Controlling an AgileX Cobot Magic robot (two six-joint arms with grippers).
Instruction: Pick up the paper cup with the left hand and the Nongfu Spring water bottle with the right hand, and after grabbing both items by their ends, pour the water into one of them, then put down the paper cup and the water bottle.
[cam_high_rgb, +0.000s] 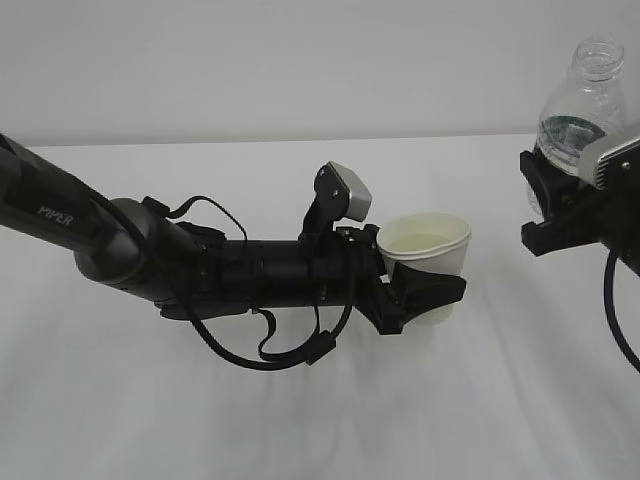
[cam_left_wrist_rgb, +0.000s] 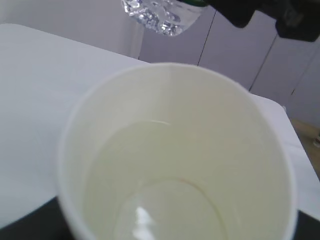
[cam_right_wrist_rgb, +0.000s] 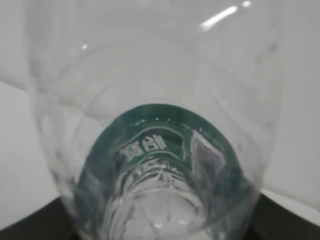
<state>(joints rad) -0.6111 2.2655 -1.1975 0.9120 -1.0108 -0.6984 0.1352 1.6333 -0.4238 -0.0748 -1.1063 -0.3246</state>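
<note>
**Cup and bottle both held upright above the worktop**

Paper cup (cam_high_rgb: 428, 258): long axis near vertical, mouth up, maybe tilted slightly toward the camera. Held off the white worktop (cam_high_rgb: 300, 420) near the centre of the exterior view. Left wrist view looks straight down into the cup (cam_left_wrist_rgb: 175, 150); clear water (cam_left_wrist_rgb: 165, 200) sits in the bottom, cream inside wall visible above it.

Water bottle (cam_high_rgb: 582, 100): long axis roughly vertical, open capless neck pointing up, leaning a little toward the right. It is at the upper right edge of the exterior view, higher than the cup and well apart from it. Green label band shows just above the jaws. Right wrist view looks down along the clear body, green label (cam_right_wrist_rgb: 160, 150) with white characters in the middle. Bottle base also shows at the top of the left wrist view (cam_left_wrist_rgb: 160, 15).

Left end effector (cam_high_rgb: 420, 290): jaws partly open, clamped on the lower half of the cup from both sides. Arm marked PIPER reaches in from the left, about level.

Right end effector (cam_high_rgb: 560, 205): jaws partly open, gripping the bottle at its lower part, below the label. Only the jaw block and grey camera box are in frame.
</note>
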